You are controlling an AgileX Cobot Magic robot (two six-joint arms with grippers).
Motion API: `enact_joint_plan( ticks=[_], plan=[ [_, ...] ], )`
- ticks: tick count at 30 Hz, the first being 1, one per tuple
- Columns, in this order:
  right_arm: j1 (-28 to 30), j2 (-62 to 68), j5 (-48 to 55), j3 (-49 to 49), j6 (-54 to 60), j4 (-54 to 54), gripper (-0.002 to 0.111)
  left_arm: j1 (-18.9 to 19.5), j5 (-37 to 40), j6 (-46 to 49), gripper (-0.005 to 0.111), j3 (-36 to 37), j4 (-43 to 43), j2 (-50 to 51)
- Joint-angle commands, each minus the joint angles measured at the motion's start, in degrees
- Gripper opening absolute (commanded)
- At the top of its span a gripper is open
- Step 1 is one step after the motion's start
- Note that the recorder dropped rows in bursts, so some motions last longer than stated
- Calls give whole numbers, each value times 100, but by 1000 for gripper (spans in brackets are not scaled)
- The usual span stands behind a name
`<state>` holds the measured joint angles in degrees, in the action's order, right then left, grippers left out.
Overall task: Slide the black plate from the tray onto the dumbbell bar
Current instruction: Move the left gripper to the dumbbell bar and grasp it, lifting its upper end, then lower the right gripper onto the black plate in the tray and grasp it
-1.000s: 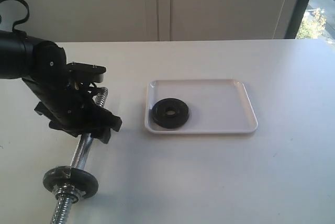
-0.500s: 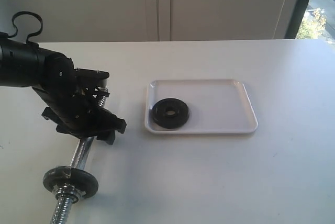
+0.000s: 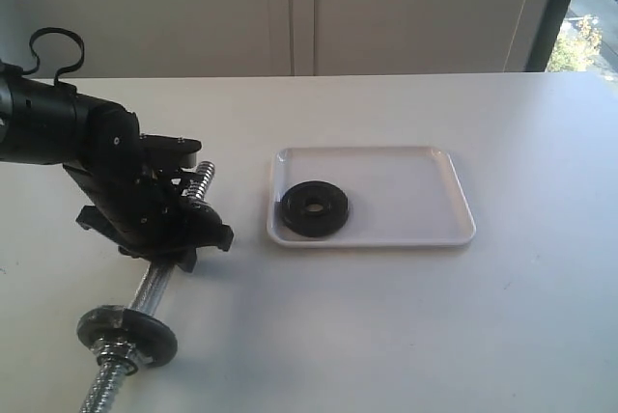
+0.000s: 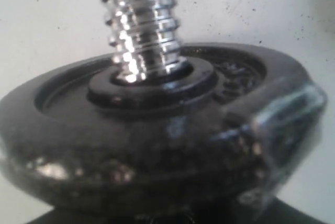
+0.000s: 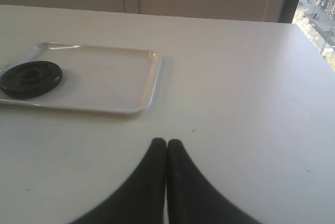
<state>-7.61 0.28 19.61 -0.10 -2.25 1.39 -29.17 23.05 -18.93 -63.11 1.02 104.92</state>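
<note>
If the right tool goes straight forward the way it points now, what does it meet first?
Probably the bare table. The right tool, shut, points just past the rim of the tray, though depth is unclear.

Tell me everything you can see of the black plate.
The black plate is a small round disc, deep black and dull, perhaps cast metal, with a centre hole, a raised hub around it and a raised rim. It lies flat in the tray, at the left end in the exterior view, close to the rim. Only the tray touches it.
</note>
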Motion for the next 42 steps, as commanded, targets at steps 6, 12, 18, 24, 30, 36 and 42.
enact_joint_plan(
  ticks=[6,12,18,24,30,36,42],
  plan=[
    [-33,-28,-38,10,-1,14,0,-13,440,236,0,-27,159,-653],
    [-31,-28,-130,10,-1,14,0,-13,545,641,0,-27,210,-1305],
    [-31,-28,-2965,10,-481,-662,0,-13,688,900,0,-27,210,-1357],
    [-31,-28,-4659,10,-1879,-859,0,-13,794,1371,0,-27,202,-1357],
    [-31,-28,-4160,-5,-1870,-712,0,-13,794,1572,0,132,202,-1346],
    [-31,981,-2152,-753,-1870,-712,0,-13,746,1636,0,183,202,-1346],
    [-425,3885,-210,-2595,-652,-1067,0,-13,628,1636,0,183,124,-1346]
  ],
)
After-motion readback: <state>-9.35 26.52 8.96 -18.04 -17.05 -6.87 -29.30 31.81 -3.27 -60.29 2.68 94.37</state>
